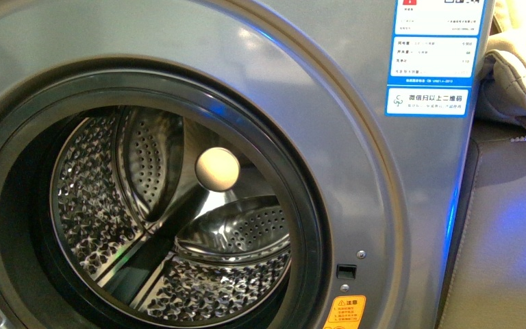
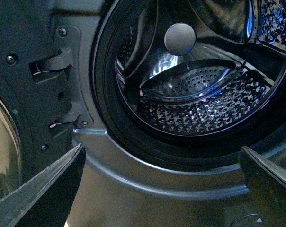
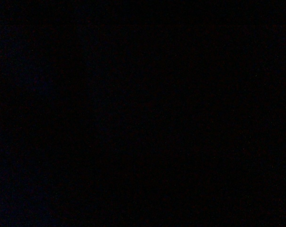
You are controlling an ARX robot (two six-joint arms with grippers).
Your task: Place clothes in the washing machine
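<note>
The washing machine (image 1: 356, 178) fills the front view, its silver-grey front panel close to the camera and its round porthole uncovered. A dark rubber gasket (image 1: 311, 226) rings the opening. Behind it the perforated steel drum (image 1: 89, 199) shows bare metal, with a ribbed lifter (image 1: 240, 229) low in it and a pale round disc (image 1: 217, 168) at the middle of its back wall. A blue-white label (image 1: 435, 62) sits at the panel's top right corner. A yellow warning sticker (image 1: 344, 312) lies at the panel's bottom edge, just right of the porthole, with a small latch slot (image 1: 346, 270) above it. Past the machine's right edge a beige cloth (image 1: 520, 68) with stitched seams is bunched on a dark grey surface (image 1: 514, 226), possibly a padded seat; the view there is too cropped to be sure.

In the left wrist view the left gripper (image 2: 162, 147) hangs in front of the porthole's lower rim. Its two dark fingers (image 2: 43, 189) are spread wide apart and nothing lies between them. The door (image 2: 20, 94) stands swung aside on its hinge (image 2: 69, 80) beside the opening.

The right wrist view is dark, so I cannot tell how the right gripper's jaws stand. The clothes are likely the beige cloth in the front view, but I cannot tell for sure.
</note>
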